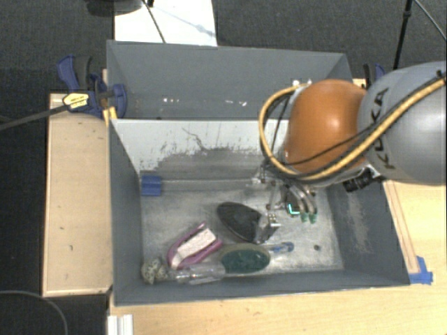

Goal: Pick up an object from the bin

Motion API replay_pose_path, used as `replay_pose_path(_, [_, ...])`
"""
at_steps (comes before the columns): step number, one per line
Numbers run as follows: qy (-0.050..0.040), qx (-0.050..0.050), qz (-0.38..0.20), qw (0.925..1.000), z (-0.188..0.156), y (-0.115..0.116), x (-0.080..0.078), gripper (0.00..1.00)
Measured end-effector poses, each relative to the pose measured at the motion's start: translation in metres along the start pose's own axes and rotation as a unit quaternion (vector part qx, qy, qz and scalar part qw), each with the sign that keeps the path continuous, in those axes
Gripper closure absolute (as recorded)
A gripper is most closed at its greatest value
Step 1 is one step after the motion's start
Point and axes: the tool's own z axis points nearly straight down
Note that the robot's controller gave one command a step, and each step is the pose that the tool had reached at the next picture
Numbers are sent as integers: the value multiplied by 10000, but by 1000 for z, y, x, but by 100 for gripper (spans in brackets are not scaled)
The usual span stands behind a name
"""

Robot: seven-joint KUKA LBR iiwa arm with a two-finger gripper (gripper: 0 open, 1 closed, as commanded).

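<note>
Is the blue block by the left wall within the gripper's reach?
Probably yes: the blue block lies alone, nothing atop it, though the wall beside it may crowd the gripper.

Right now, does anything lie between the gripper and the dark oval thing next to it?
Nothing visible does. The gripper is beside the dark oval thing in the middle of the bin; the green oval thing lies lower in view.
</note>
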Motion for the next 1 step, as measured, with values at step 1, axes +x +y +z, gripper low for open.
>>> replay_pose_path(1, [34, -20, 49, 10000, 107, -12, 25, 0])
